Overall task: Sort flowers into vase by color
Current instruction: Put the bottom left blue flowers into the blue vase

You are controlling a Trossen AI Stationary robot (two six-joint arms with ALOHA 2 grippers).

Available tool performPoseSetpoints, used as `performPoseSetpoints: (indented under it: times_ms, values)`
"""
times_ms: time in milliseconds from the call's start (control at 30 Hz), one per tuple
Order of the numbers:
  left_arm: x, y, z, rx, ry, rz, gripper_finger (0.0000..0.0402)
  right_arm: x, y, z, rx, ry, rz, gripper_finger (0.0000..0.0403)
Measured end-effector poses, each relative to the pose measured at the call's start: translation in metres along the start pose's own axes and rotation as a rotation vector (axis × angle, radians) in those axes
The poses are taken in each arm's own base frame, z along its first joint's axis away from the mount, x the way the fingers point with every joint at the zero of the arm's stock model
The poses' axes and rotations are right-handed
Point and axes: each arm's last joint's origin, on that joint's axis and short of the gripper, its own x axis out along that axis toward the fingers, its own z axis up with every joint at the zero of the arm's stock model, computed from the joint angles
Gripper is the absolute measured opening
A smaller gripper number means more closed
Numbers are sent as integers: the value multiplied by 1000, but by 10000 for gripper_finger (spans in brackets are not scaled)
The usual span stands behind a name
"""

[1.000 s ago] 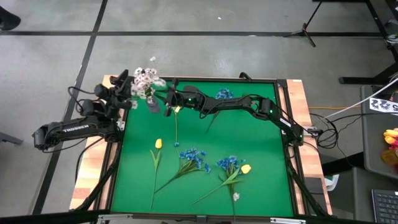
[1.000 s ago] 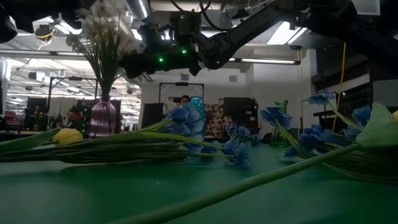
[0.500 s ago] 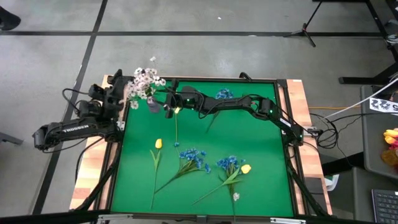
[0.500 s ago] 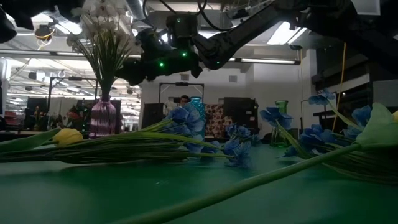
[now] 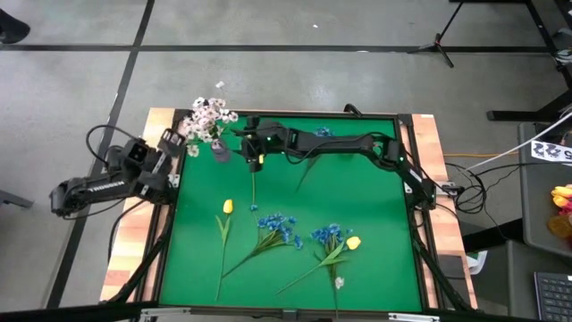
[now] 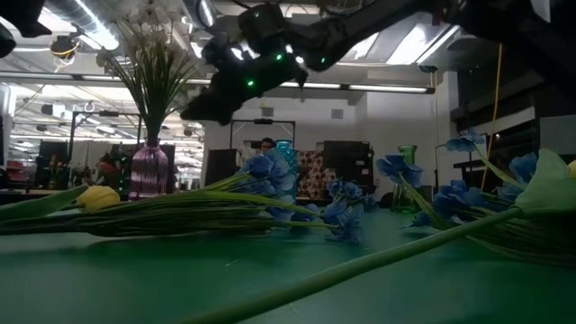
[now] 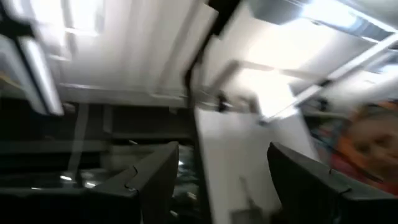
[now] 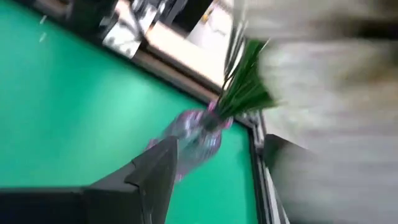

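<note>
High view: my right claw (image 5: 251, 152) hangs with its fingers spread and nothing between them, just right of the purple glass vase (image 5: 220, 152) at the green bench's (image 5: 375, 206) far left corner. White sprays (image 5: 207, 118) stand upright in the vase. Yellow and blue stems (image 5: 277, 234) lie near-to-far mid-bench, with bare green around them. My left claw (image 5: 175, 148) swings spread and empty beyond the left edge.

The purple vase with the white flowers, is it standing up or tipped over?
Upright: the purple vase stands on its base in the low view, white flowers rising from it.
</note>
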Motion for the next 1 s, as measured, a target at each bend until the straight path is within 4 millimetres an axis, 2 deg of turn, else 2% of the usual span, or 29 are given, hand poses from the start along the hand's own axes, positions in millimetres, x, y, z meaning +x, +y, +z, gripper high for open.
performPoseSetpoints:
  times_ms: [300,533,733,1000]
  values:
    - [5,-7,-15,-158,105,-117,244,-37,-22,0,-83,200,110,241]
    - [10,-16,-25,-223,134,-204,244,-80,-47,6,-127,324,164,241]
    - [19,-22,-50,-266,226,-103,244,-127,-70,18,-140,383,179,241]
    - [31,-40,-90,-271,384,12,244,-190,-94,38,-136,412,125,241]
